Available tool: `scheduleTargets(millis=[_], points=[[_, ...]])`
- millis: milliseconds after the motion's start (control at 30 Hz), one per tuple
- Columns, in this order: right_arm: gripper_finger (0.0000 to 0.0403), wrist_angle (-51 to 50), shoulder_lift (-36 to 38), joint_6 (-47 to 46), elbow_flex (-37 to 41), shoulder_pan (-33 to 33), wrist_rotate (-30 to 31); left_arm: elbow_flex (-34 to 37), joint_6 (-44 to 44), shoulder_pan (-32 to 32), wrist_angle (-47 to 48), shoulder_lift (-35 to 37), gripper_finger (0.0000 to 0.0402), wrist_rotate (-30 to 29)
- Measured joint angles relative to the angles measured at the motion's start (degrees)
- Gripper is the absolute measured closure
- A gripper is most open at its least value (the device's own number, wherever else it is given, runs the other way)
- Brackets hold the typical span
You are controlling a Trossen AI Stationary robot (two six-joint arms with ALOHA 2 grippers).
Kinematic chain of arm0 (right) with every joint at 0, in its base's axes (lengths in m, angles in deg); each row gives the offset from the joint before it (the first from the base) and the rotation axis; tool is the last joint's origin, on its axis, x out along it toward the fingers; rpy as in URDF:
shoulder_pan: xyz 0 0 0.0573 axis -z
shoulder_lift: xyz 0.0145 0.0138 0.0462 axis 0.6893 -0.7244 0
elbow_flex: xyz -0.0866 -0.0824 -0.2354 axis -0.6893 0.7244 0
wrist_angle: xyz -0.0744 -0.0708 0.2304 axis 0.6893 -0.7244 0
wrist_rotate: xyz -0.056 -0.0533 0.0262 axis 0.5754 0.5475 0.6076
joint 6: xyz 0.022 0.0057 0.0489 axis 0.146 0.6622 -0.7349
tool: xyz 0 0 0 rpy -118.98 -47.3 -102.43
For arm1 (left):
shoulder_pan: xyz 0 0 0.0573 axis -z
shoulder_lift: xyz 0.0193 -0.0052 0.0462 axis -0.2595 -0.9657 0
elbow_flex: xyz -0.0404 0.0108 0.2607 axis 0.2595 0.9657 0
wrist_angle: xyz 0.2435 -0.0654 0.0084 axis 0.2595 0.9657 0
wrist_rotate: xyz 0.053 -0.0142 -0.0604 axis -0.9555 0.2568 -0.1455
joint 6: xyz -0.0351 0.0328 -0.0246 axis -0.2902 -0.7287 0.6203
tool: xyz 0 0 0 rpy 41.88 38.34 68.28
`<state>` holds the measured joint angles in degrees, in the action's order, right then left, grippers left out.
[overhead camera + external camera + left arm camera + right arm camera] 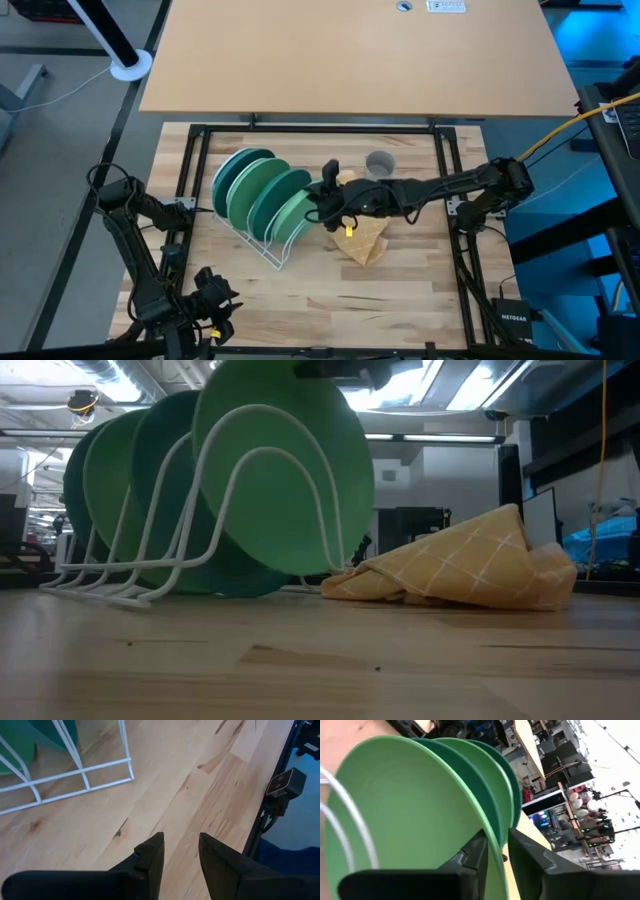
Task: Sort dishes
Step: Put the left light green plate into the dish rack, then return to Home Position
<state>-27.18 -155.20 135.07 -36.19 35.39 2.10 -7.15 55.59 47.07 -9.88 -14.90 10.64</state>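
Observation:
Several teal and green plates [255, 190] stand on edge in the white wire rack [272, 250] at the table's middle. The one nearest the right edge is a light green plate [410, 805], also seen in the low view [285, 470]. My right gripper [497, 852] is at this plate's top rim [318, 205], open, one finger on each side of it. A small grey mug [380, 163] stands upright on the table behind the arm. My left gripper [181, 852] hovers open over bare wood at the near left [215, 295]. My right gripper straddles the light green plate's upper rim [496, 842], coming almost level from the table's right side, one finger on each face. A sliver of gap shows beside one finger. I cannot tell whether the other finger touches the plate. The plate stands in the rack.
A crumpled yellow checked cloth [365, 240] lies on the table just right of the rack, under my right arm, and shows in the low view [460, 565]. Bare wood stretches along the near edge. A black frame rail [455, 190] borders the table.

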Motion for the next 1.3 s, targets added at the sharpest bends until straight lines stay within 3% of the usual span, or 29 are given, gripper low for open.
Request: scheduleTargets(millis=[367,667,800,967,1167,1300], points=[[0.0267,-0.12,0.0,-6.9,0.0,-0.02,-7.59,0.0,-0.1,0.0,0.0,0.0,0.0289,-0.18],[0.0251,0.08,0.0,-12.79,-0.02,-0.04,-7.96,0.0,-1.51,0.0,0.0,0.0,0.0289,-1.23],[0.0251,1.0,0.0,-15.56,-0.32,-0.46,-6.0,0.0,-5.07,0.0,0.7,0.07,0.0289,-8.84],[0.0251,-1.56,0.57,-17.54,-5.19,-2.97,4.86,0.0,-8.64,0.11,5.87,2.99,0.0289,-16.23],[0.0251,-15.2,3.91,-19.53,-14.76,-6.7,8.39,0.0,-13.42,0.15,17.44,10.99,0.0289,-30.53],[0.0252,-26.94,9.09,-28.3,-17.29,-6.94,7.55,0.0,-15.29,0.0,27.03,18.46,0.0289,-38.49]])
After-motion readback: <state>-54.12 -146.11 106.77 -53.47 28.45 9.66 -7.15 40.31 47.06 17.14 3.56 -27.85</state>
